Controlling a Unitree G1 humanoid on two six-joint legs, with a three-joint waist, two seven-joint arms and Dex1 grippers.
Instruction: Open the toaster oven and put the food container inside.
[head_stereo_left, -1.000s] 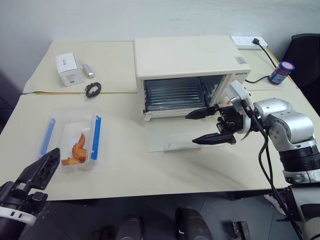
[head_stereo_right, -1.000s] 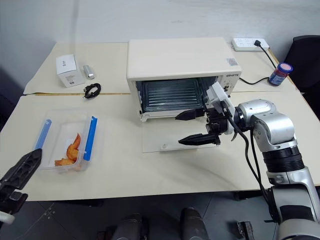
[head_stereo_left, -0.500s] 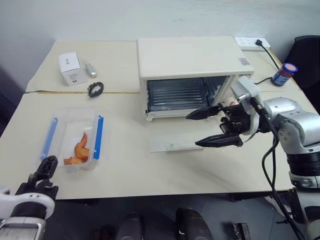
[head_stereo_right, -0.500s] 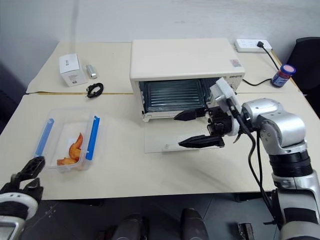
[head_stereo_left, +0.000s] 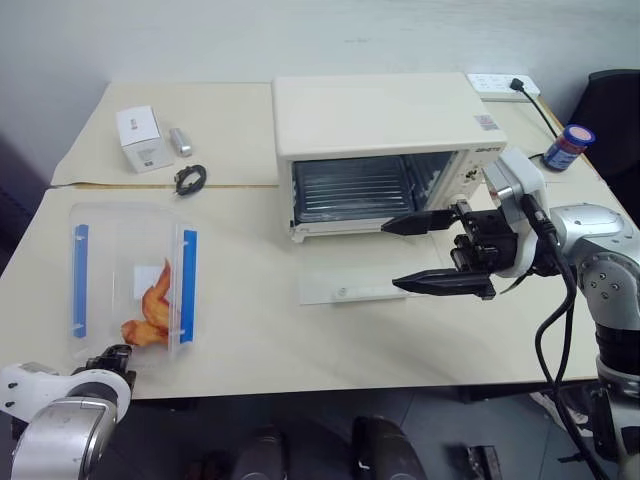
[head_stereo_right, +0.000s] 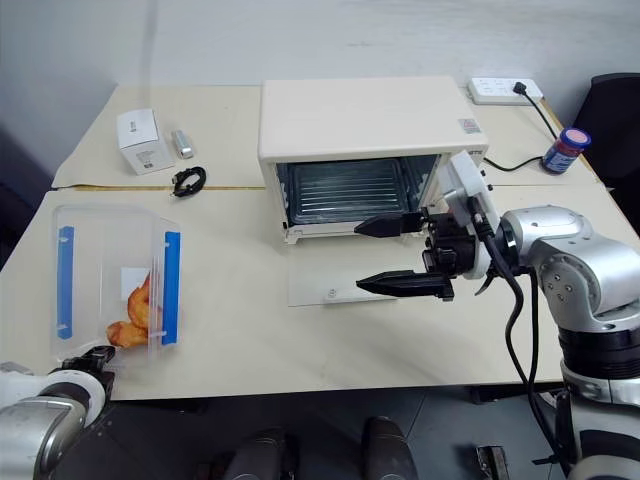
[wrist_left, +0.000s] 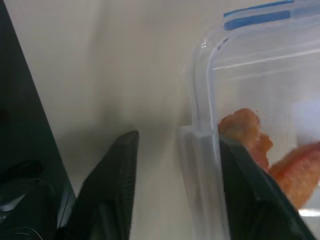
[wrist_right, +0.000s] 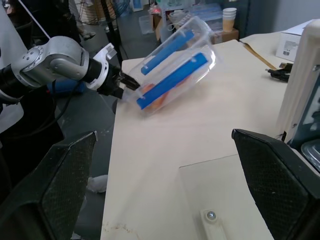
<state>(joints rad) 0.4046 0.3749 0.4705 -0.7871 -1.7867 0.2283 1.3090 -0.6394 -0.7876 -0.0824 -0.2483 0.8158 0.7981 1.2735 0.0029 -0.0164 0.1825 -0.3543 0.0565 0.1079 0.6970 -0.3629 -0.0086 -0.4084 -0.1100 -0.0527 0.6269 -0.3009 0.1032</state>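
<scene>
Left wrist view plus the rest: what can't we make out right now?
- Container, left wrist view: cut off by the frame's edges; its far end is out of frame.
- Oven knobs, right eye view: the right gripper hides them.
- Box print, head views: too small to read.
- Oven, right wrist view: cut off at the edge.

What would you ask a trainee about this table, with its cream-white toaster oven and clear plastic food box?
1. True or false: the cream-white boxy toaster oven stands shut.
2. Which gripper grips the clear rectangular plastic food container with the blue clips? A) the left gripper B) the right gripper C) neither
3. Fill in: the right gripper's two black fingers stand ___.

Key: 1 false, its door lies folded down on the table; 2 A; 3 open.
</scene>
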